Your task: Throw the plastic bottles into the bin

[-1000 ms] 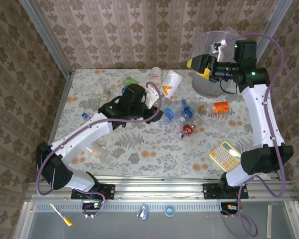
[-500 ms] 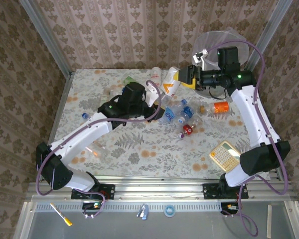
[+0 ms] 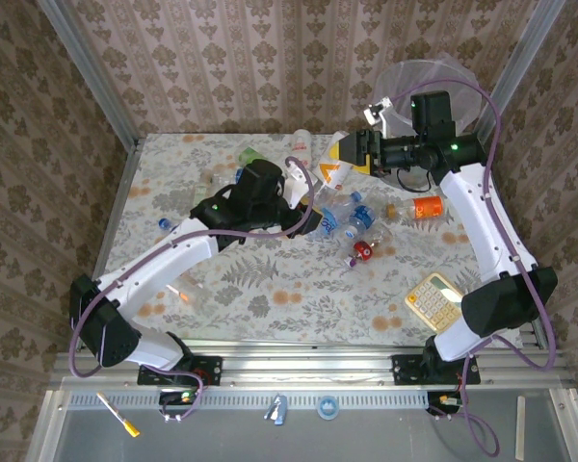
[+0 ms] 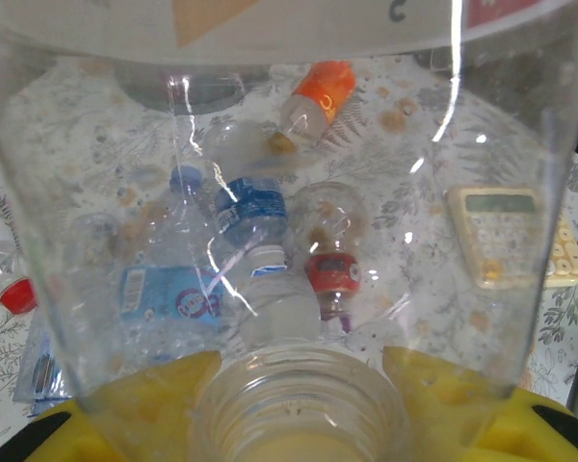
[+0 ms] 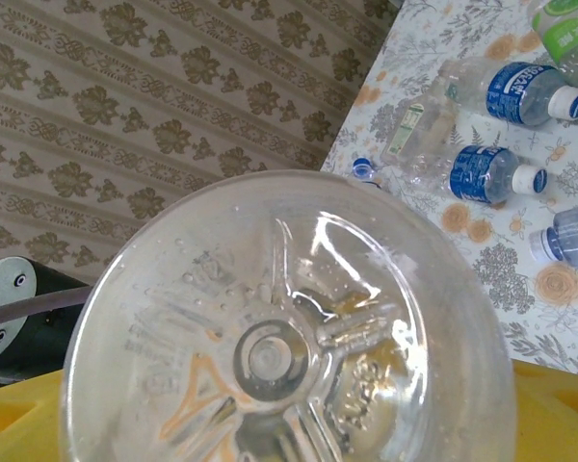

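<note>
Two arms meet on one big bottle (image 3: 328, 173) at the upper middle of the overhead view. At left, the left arm (image 3: 173, 255) runs from its base at the lower left, slanting up and right across the table (image 3: 260, 289). The left gripper (image 3: 305, 192) is clamped on the bottle's neck; its wrist view has the threaded neck pinched between the yellow fingers (image 4: 125, 404).

At right, the right arm (image 3: 496, 221) stands up from the lower right, bends at the top and reaches leftward. The right gripper (image 3: 347, 154) sits at the bottle's base, spread wide on either side; whether it presses the bottle I cannot tell.

The bin (image 3: 462, 77) stands behind that arm at the upper right, with the big bottle left of it and outside it. Loose bottles (image 3: 352, 221) lie just below the big one, and the calculator (image 3: 435, 301) lies at the lower right.

The left wrist view looks through the clear wall at blue-, red- and orange-labelled bottles. The right wrist view gives the moulded base against the wallpaper (image 5: 125, 96).
</note>
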{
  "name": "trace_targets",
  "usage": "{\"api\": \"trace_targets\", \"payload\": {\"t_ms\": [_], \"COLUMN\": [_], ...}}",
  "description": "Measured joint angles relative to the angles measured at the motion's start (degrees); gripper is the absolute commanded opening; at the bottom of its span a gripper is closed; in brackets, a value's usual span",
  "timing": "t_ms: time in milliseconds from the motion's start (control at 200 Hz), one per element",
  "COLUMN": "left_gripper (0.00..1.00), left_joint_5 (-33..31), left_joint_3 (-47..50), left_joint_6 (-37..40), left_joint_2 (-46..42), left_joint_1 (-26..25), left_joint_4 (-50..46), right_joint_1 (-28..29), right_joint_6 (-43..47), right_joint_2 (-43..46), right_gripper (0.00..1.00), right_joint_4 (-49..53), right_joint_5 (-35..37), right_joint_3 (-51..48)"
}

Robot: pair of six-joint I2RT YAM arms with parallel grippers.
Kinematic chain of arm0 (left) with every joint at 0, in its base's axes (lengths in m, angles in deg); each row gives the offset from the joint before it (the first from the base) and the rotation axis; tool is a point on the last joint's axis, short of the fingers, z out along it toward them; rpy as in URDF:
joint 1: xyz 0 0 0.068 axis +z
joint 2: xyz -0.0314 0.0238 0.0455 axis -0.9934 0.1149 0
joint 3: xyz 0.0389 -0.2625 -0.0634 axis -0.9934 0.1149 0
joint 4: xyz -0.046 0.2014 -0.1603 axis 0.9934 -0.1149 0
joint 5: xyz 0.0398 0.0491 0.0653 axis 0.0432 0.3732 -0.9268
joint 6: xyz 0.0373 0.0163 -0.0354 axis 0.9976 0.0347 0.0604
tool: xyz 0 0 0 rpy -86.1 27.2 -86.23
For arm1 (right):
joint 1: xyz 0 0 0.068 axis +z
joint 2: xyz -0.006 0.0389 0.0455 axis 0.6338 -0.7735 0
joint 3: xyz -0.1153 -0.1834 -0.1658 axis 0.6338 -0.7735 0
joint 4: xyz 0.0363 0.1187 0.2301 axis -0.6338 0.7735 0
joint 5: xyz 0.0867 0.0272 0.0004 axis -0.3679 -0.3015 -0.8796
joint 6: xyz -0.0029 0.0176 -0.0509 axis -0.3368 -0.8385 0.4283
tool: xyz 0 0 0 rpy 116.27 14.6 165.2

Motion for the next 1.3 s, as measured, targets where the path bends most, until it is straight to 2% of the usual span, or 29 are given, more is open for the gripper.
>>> {"api": "trace_targets", "payload": {"t_ms": [375,665,835,910,1005,1235,1300], "left_gripper": [0.33,0.37,0.56,0.75,0.87,0.99,1.00], "left_joint_5": [2.01,3.08,3.10,3.10,3.10,3.06,3.04], "left_joint_3": [0.00,0.02,0.02,0.02,0.02,0.04,0.33], "left_joint_6": [-0.02,-0.15,-0.26,-0.37,-0.66,-1.49,-1.62], "left_joint_2": [0.00,0.24,0.35,0.35,0.35,0.35,0.35], "left_joint_1": [-0.15,-0.35,-0.31,-0.28,-0.24,0.22,0.50], "left_joint_4": [0.22,0.20,0.22,0.26,0.24,0.46,0.83], "right_joint_1": [0.00,0.00,0.11,0.11,0.09,-0.39,-0.66], "right_joint_6": [-0.02,-0.22,-0.20,-0.20,-0.20,-0.20,-0.17], "right_joint_2": [0.00,0.02,0.02,0.02,0.02,0.02,0.02], "right_gripper": [0.83,0.67,0.59,0.55,0.51,0.47,0.47], "right_joint_4": [-1.86,-3.69,-3.63,-3.58,-3.56,-3.39,-3.39], "right_joint_5": [0.15,0.98,1.73,2.36,3.28,5.11,5.53], "right_joint_3": [-0.04,-0.70,-0.70,-0.70,-0.70,-0.70,-0.70]}}
